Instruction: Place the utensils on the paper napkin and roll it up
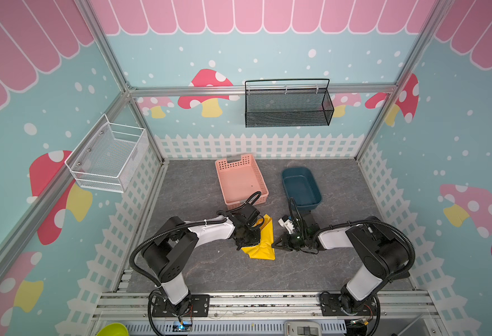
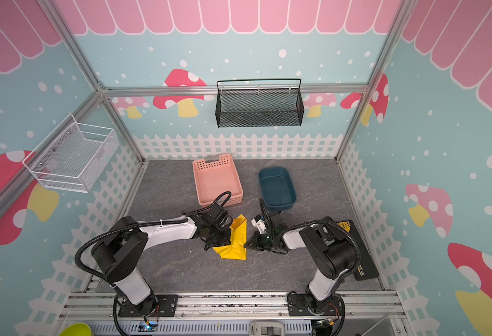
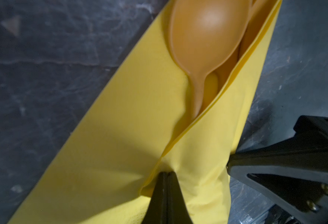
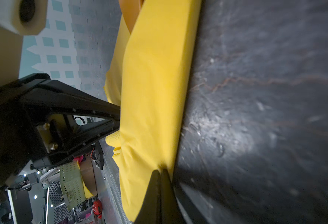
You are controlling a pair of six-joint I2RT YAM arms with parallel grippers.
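1. Paper napkin (image 1: 263, 238): lying folded mid-table (image 1: 210, 270), long axis running 12-to-6, wrapping the utensils (image 3: 207, 35).
2. Left fingers (image 3: 159, 194): closed, pinching its 9 o'clock side.
3. Right fingers (image 4: 155, 190): closed, pinching its 3 o'clock edge; both equally near.
4. Pink basket (image 1: 240, 180), blue tub (image 1: 301, 187): sitting at 12 and 1 o'clock, obstructing nothing.

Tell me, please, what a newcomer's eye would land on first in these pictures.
The bright yellow paper napkin lies mid-table, folded over an orange spoon whose bowl pokes out at the far end. The left gripper and the right gripper each pinch the napkin, jaws shut, from opposite sides. Behind them stand a pink basket and a blue tub.
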